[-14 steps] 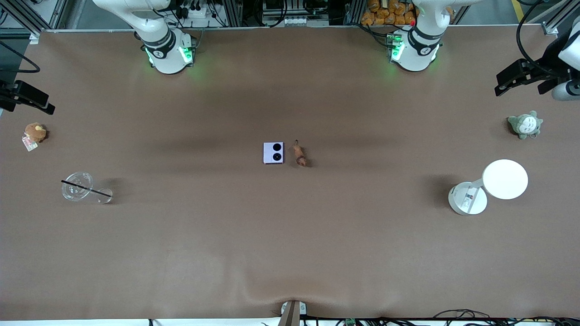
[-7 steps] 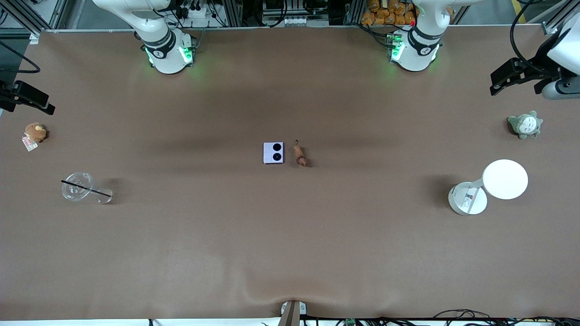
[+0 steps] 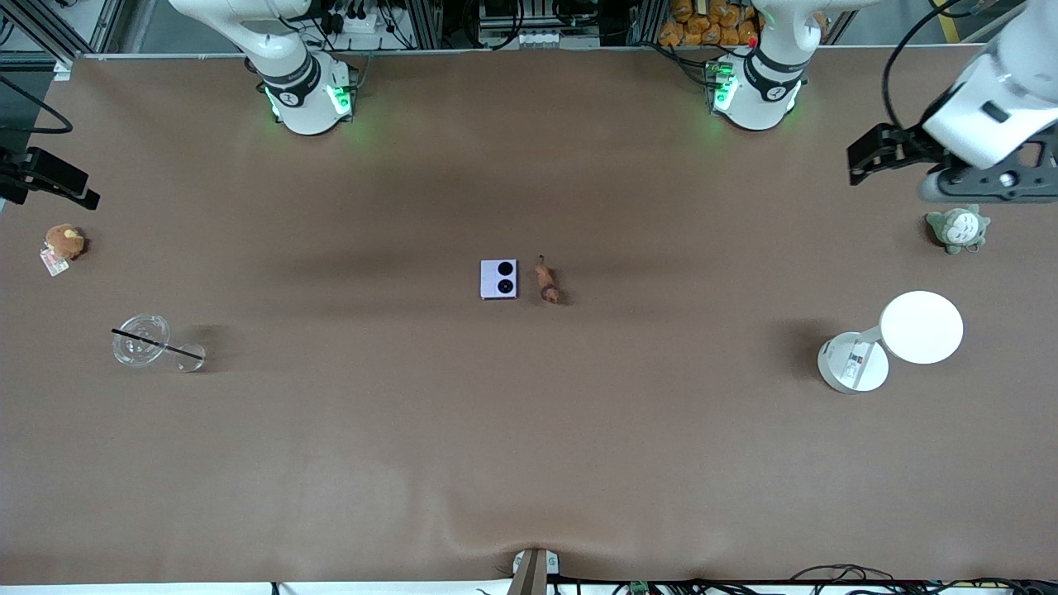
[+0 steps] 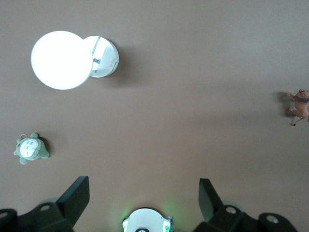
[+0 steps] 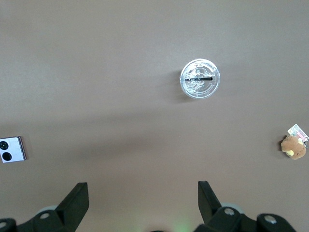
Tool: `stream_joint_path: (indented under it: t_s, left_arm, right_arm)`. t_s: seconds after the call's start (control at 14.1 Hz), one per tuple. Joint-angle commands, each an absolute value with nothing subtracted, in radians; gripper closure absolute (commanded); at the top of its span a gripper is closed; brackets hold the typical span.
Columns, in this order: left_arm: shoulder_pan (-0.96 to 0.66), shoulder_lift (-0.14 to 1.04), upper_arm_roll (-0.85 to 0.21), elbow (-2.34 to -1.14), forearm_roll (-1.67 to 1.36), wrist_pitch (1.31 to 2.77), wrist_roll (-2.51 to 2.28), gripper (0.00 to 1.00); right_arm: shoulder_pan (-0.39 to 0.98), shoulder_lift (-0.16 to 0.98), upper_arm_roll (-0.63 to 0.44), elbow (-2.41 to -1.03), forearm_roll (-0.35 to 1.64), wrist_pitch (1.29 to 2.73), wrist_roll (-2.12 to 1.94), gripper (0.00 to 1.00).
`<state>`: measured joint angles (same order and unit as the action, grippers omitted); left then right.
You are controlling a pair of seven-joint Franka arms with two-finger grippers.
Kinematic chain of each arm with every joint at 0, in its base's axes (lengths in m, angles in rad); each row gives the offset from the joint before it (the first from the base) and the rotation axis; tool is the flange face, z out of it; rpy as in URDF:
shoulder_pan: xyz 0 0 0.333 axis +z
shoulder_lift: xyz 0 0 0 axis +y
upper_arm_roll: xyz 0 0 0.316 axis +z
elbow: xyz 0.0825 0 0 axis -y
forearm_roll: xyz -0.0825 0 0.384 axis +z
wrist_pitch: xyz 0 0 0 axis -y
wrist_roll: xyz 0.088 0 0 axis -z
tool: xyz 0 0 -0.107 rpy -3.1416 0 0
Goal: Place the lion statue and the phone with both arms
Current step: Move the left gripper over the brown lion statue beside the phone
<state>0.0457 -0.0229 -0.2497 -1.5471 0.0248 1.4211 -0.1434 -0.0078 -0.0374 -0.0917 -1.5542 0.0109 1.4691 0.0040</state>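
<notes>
The pale lavender phone (image 3: 499, 279) lies flat at the table's middle, its two black camera circles up. The tiny reddish-brown lion statue (image 3: 547, 282) lies right beside it, toward the left arm's end. My left gripper (image 4: 143, 186) is open and empty, high over the left arm's end of the table; its wrist (image 3: 984, 124) hangs above the grey-green plush. The lion shows at the edge of the left wrist view (image 4: 299, 106). My right gripper (image 5: 143, 186) is open and empty, high over the right arm's end. The phone shows in the right wrist view (image 5: 12, 149).
A grey-green plush toy (image 3: 957, 228) and a white round desk lamp (image 3: 919, 327) sit at the left arm's end. A brown plush with a tag (image 3: 63, 244) and a clear cup with a black straw (image 3: 142, 339) sit at the right arm's end.
My left arm has swung in over the table from its edge, toward the middle. The right arm, phone and lion have not moved.
</notes>
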Motion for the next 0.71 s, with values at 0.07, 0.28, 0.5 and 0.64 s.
stream_joint_path:
  t_s: [0.07,0.28,0.5,0.64]
  left_arm:
    - [0.043,0.047,-0.316,-1.513,0.032,1.400,-0.187,0.00]
    - [0.041,0.093,-0.406,-1.513,0.023,1.417,-0.286,0.00]
    - [-0.004,0.179,-0.472,-1.516,0.021,1.511,-0.434,0.00]
    - [-0.066,0.257,-0.471,-1.516,0.031,1.595,-0.504,0.00]
  right_arm:
    - [-0.012,-0.028,-0.089,-1.534,0.003,1.463,-0.002,0.00]
    - [-0.012,-0.028,-0.089,-1.534,0.003,1.462,-0.002,0.00]
    - [-0.011,-0.029,-0.089,-1.534,0.003,1.460,-0.003,0.00]
    - [-0.006,-0.031,-0.089,-1.534,0.003,1.457,-0.002,0.00]
